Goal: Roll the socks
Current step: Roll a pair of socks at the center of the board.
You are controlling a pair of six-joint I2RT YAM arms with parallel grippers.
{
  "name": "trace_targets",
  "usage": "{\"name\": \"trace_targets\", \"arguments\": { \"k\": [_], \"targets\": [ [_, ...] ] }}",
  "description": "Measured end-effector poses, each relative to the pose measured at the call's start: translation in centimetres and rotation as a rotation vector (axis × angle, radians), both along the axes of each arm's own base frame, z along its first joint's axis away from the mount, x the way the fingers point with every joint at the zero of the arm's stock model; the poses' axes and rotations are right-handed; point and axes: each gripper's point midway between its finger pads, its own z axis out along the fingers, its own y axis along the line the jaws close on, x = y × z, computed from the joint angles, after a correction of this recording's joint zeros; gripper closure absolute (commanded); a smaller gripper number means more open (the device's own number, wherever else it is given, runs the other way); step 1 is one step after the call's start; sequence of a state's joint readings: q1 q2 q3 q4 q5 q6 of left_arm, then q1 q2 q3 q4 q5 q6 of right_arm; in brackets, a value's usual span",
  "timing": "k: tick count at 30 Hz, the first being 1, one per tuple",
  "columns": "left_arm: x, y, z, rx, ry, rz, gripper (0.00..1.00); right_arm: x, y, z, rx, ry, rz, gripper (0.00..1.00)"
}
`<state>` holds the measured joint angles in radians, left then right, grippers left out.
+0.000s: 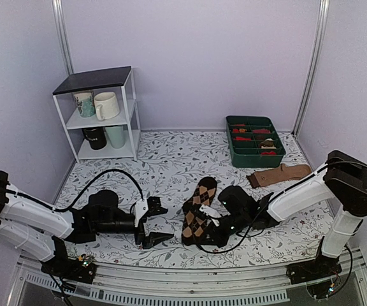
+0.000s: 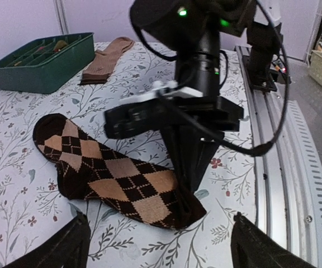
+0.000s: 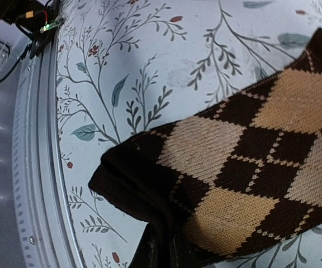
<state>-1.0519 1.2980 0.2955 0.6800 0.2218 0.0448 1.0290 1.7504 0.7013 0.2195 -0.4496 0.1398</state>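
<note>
The socks (image 1: 199, 205) lie flat on the surface (image 1: 171, 159) at the lower centre of the top view. Their long axis runs from the rounded toe, higher in the frame, down to the dark cuff nearest the bottom edge, tilted a little.

The right end effector (image 2: 188, 192) is at that lower end, fingers together and clamped on the cuff fabric. The right wrist view shows the dark band bunched up at the bottom centre of the frame, with the argyle length stretching away to the upper right. So all of the socks lie ahead of the grip, along one line. A roll would probably have to turn the cuff over and travel up that line toward the toe.

The left end effector (image 1: 160, 222) sits left of the socks in the top view, its fingers wide apart around nothing, pointing at the socks' side and not touching them. It is the farther of the two (though near enough to pin the middle if the fabric slides).
</note>
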Motion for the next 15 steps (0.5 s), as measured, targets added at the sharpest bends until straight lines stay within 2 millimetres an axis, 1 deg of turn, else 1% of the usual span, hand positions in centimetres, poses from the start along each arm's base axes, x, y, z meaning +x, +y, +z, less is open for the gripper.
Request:
{"name": "trace_targets", "arguments": {
  "k": [3,7,9,12,15],
  "targets": [
    [-0.8,-0.4,-0.1,-0.002,-0.01,-0.06,0.17,0.4,-0.3,-0.2,-0.017,0.155,-0.057,1.0],
    [-2.1,-1.0,-2.0,0.042,0.02,-0.149,0.2,0.4,-0.2,-0.4,-0.034,0.295,-0.089,1.0],
    [-2.4,-1.7,-3.0,0.071,0.048,-0.189,0.2,0.4,-0.1,-0.4,-0.039,0.342,-0.1,1.0],
    [-2.5,-3.0,-4.2,0.102,0.079,-0.234,0.21,0.4,-0.1,-0.5,-0.039,0.387,-0.114,1.0],
    [-2.5,-3.6,-4.4,0.106,0.087,-0.251,0.21,0.4,-0.1,-0.5,-0.042,0.408,-0.127,1.0]
  ]
}}
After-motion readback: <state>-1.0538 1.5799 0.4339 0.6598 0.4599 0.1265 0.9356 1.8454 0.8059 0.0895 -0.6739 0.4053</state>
